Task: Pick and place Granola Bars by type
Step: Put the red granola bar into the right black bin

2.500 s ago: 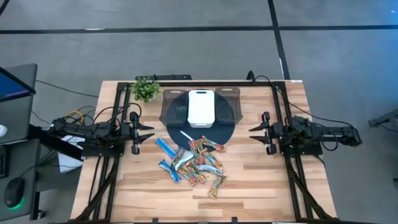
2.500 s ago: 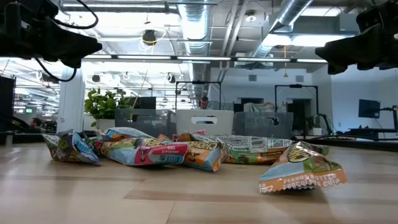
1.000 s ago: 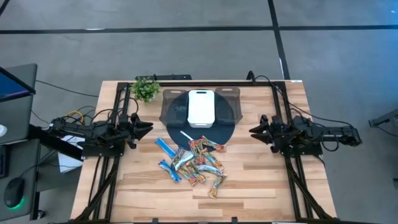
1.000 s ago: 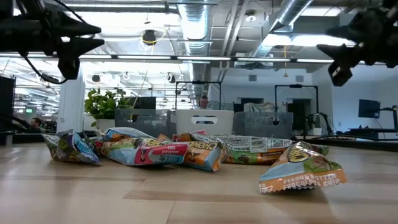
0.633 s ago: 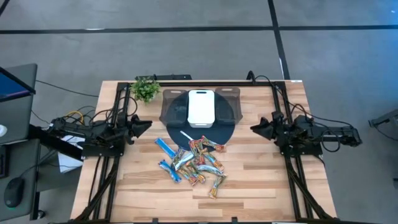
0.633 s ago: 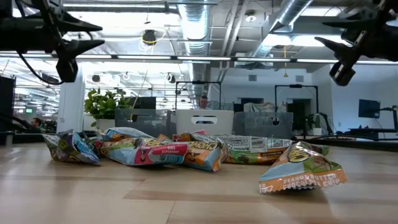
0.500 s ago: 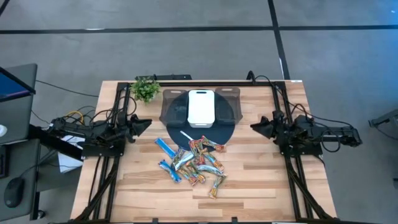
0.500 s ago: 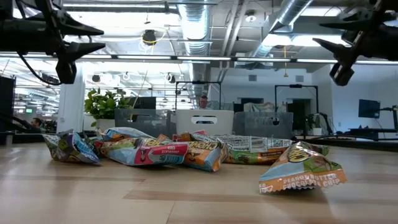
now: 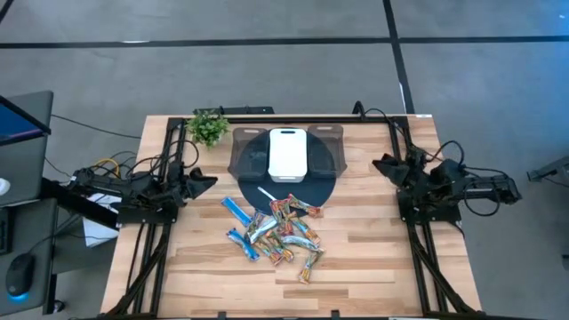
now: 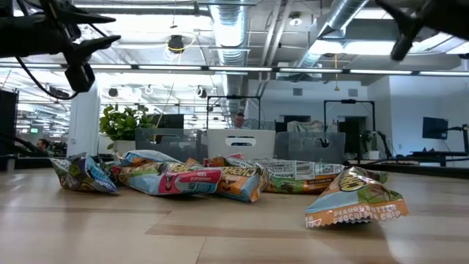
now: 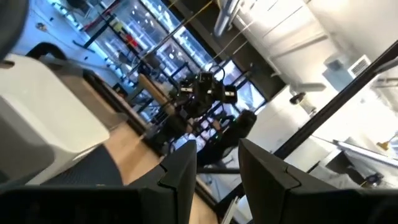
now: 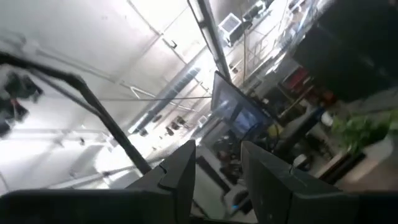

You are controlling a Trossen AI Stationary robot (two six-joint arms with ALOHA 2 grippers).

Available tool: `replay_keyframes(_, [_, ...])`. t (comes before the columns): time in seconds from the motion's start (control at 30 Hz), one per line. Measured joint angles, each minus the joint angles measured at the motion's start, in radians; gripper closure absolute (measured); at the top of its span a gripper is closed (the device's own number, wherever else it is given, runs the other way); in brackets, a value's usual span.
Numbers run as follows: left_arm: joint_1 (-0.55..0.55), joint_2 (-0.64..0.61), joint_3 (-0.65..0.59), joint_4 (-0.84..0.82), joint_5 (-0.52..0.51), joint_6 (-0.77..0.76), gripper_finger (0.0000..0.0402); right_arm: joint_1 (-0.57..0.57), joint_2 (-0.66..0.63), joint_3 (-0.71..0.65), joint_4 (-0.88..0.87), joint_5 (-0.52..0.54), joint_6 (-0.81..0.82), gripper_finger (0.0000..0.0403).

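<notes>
Left gripper (image 9: 211,180) sits raised at the table's left side, fingers (image 11: 180,171) slightly parted with a narrow gap, holding nothing. It points inward toward the table middle and tilts up; its wrist view looks over the white box (image 11: 43,106) into the room. In the low view its fingers (image 10: 99,29) show well above the tabletop.

Right gripper (image 9: 380,164) sits raised at the table's right side, also holding nothing, fingers (image 12: 177,168) a little apart. It angles up; its wrist view shows ceiling, a monitor and the plant (image 12: 364,127). Only part of its body shows in the low view, near the top edge.

Bars (image 9: 277,233) lie in a loose pile on the wood table (image 9: 373,258), between the two grippers and nearer the front edge, well apart from both. Blue bars (image 9: 235,211) lie on the pile's left-gripper side, one stretched toward that gripper. Orange-brown ones (image 9: 298,210) are on the side nearer the right gripper. One bar (image 10: 355,198) lies apart at the front. A thin white stick (image 9: 266,195) rests on the pile's far edge, touching the dark mat (image 9: 329,169).

Beyond the pile, between the grippers, the white box (image 9: 287,154) sits on the mat. Plant (image 9: 208,127) stands at the far left corner, beyond the left gripper.
</notes>
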Motion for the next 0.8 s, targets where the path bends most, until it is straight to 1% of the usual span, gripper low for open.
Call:
replay_keyframes(0.1, [0.0,0.0,0.0,0.028,-0.041,0.009,0.029,0.02,0.089,0.075,0.001,-0.002,-0.097,0.028])
replay_keyframes(0.17, [0.0,0.0,0.0,0.059,-0.048,0.007,0.029,0.031,0.155,0.122,0.0,-0.002,-0.157,0.028])
replay_keyframes(0.2, [0.0,0.0,0.0,0.08,-0.038,0.013,0.029,0.036,0.188,0.145,0.0,-0.002,-0.183,0.028])
replay_keyframes(0.3, [0.0,0.0,0.0,0.167,0.039,0.073,0.029,0.045,0.286,0.205,0.0,-0.002,-0.236,0.028])
replay_keyframes(0.37, [0.0,0.0,0.004,0.23,0.084,0.138,0.029,0.049,0.349,0.241,-0.001,-0.002,-0.256,0.028])
replay_keyframes(0.43, [0.0,0.0,0.028,0.239,0.111,0.213,0.029,0.049,0.402,0.275,-0.002,-0.003,-0.263,0.028])
replay_keyframes(0.53, [0.0,0.0,0.076,0.232,0.111,0.312,0.029,0.049,0.464,0.325,-0.011,-0.004,-0.285,0.028])
replay_keyframes(0.6, [0.0,0.0,0.11,0.191,0.111,0.357,0.029,0.051,0.508,0.365,-0.01,-0.006,-0.32,0.028])
replay_keyframes(0.8, [0.0,0.039,0.229,0.058,0.111,0.417,0.029,0.083,0.642,0.486,-0.013,-0.008,-0.441,0.028])
